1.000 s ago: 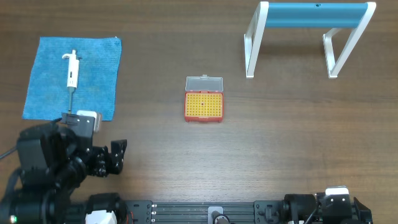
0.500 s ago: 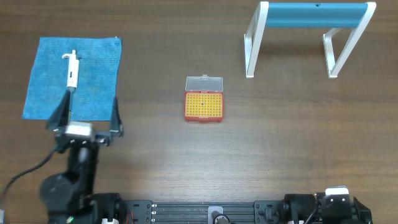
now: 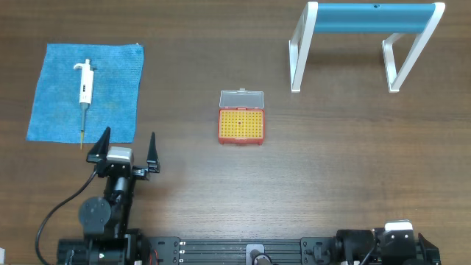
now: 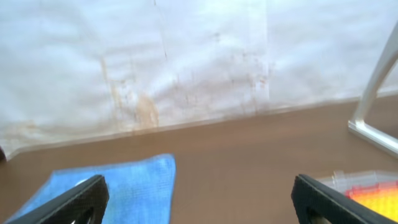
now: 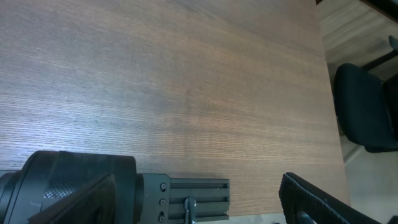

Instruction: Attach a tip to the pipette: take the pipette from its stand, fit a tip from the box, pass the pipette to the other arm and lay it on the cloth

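The white pipette (image 3: 83,83) lies on the blue cloth (image 3: 110,96) at the table's far left, its yellow tip (image 3: 81,135) reaching past the cloth's near edge. My left gripper (image 3: 125,147) stands open and holds nothing, just in front of the cloth's near right corner. Its wrist view looks across the table over the cloth (image 4: 124,186) with the tip box (image 4: 367,190) off to one side. The orange tip box (image 3: 241,125), lid open, sits mid-table. My right gripper (image 5: 199,205) is open over bare wood by its base (image 3: 397,237).
The white-legged stand (image 3: 368,18) with a blue top bar is at the back right; one leg (image 4: 373,93) shows in the left wrist view. A white wall runs behind the table. A dark chair (image 5: 367,106) stands beyond the table's edge.
The left arm has come down a little and swung its gripper upright, fingers spread. The pipette stays on the cloth. The right arm has not moved.
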